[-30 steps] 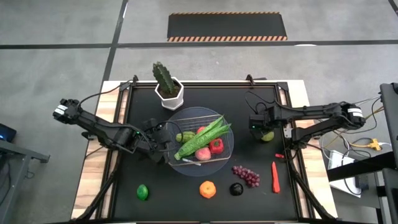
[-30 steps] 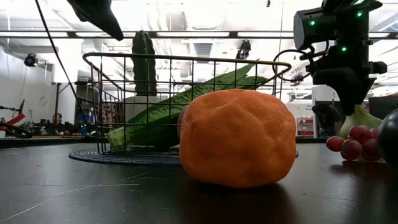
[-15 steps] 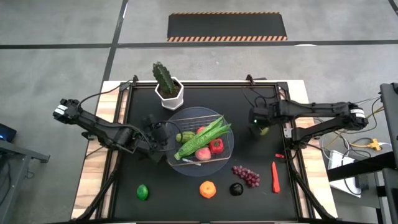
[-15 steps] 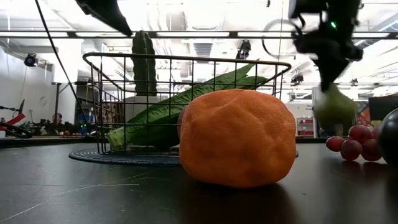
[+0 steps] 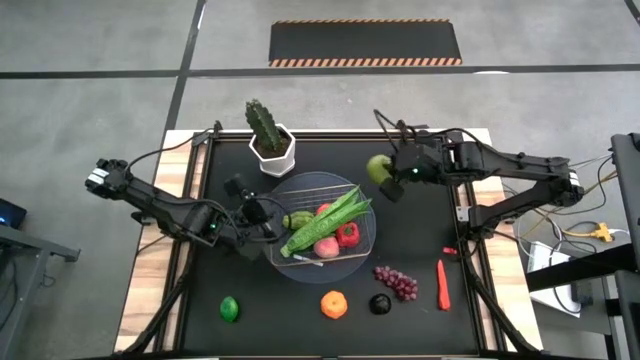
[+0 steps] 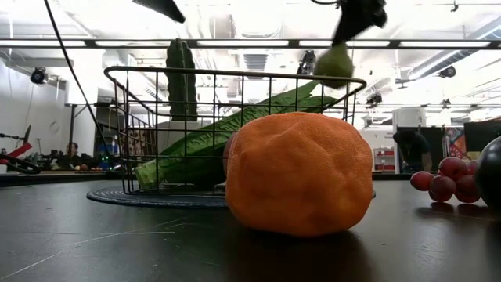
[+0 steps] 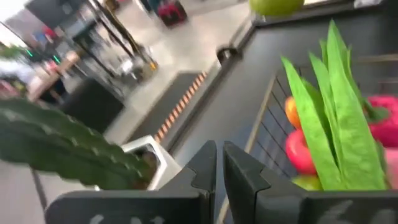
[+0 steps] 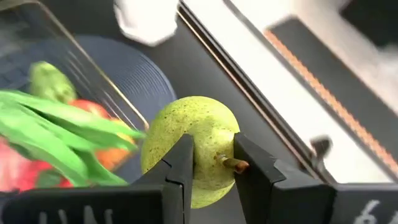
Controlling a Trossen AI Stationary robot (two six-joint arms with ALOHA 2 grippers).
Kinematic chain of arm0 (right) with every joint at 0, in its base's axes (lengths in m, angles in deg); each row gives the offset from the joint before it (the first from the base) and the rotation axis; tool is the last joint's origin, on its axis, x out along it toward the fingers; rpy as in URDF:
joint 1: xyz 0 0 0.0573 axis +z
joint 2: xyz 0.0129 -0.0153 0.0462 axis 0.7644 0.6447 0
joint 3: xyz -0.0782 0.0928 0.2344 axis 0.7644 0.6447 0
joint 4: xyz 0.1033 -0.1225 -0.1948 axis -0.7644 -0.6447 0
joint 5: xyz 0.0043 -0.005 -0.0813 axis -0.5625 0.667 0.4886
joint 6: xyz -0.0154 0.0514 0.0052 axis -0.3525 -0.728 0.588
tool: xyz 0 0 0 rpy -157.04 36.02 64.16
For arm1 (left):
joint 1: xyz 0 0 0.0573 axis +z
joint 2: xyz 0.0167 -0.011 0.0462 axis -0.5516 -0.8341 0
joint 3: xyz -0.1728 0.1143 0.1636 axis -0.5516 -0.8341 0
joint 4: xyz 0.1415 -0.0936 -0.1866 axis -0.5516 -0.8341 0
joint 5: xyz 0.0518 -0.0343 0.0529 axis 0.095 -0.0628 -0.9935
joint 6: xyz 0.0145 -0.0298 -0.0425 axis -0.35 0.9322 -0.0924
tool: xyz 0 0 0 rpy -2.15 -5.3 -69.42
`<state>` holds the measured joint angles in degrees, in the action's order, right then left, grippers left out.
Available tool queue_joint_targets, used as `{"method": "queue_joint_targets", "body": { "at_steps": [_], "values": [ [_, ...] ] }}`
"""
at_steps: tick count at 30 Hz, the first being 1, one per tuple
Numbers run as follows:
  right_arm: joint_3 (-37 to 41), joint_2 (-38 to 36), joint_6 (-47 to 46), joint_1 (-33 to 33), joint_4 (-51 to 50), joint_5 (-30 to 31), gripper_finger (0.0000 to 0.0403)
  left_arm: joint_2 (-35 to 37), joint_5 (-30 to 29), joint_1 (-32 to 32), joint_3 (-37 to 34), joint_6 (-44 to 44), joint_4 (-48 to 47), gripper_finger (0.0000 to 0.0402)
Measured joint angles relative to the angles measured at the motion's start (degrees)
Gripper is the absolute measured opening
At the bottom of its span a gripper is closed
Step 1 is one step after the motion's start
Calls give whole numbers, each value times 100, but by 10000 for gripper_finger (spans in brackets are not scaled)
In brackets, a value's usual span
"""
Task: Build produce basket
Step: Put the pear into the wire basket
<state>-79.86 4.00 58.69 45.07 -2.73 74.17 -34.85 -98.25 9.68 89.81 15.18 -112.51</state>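
The wire basket (image 5: 362, 238) stands mid-table on its round base and holds the long green bean bunch (image 5: 325, 222), a red pepper (image 5: 347, 235) and other produce. My right gripper (image 5: 388, 176) is shut on a green pear (image 5: 377, 168), high above the table just beyond the basket's far right corner. My left gripper (image 5: 264, 212) is shut and empty, raised by the basket's left side. On the near table lie a lime (image 5: 230, 308), an orange (image 5: 334, 304), purple grapes (image 5: 397, 282) and a red chili (image 5: 442, 283). My right gripper pinches the green pear at its stem end (image 8: 205, 163) between its two fingers (image 8: 181, 167), one on each side of the brown stem (image 8: 229, 163). The fingers slant down from the table's right. The pear (image 6: 334, 63) hangs below them, lifted clear of the table.
A potted cactus (image 5: 270, 140) in a white pot stands at the far left, behind the basket. A dark round fruit (image 5: 380, 304) lies between the orange and the grapes. Raised rails run along the table's edges.
My right gripper has risen steeply from the table's right side, carrying the green pear up off the table and toward the far edge and the basket; it has tipped and rolled on the way. My left gripper has turned in place beside the basket.
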Motion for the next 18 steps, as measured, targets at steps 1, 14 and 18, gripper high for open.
{"method": "queue_joint_targets", "body": {
  "at_steps": [1,14,18],
  "values": [
    [-93,71,144,51,115,-3,75,0,-120,-17,-35,-260,222,11],
    [-1174,1442,1391,668,719,-51,76,322,1615,-66,-1230,-4209,4389,11],
    [-1452,1877,1632,712,848,-360,77,660,1715,-63,-1848,-4833,5595,11]
  ]
}}
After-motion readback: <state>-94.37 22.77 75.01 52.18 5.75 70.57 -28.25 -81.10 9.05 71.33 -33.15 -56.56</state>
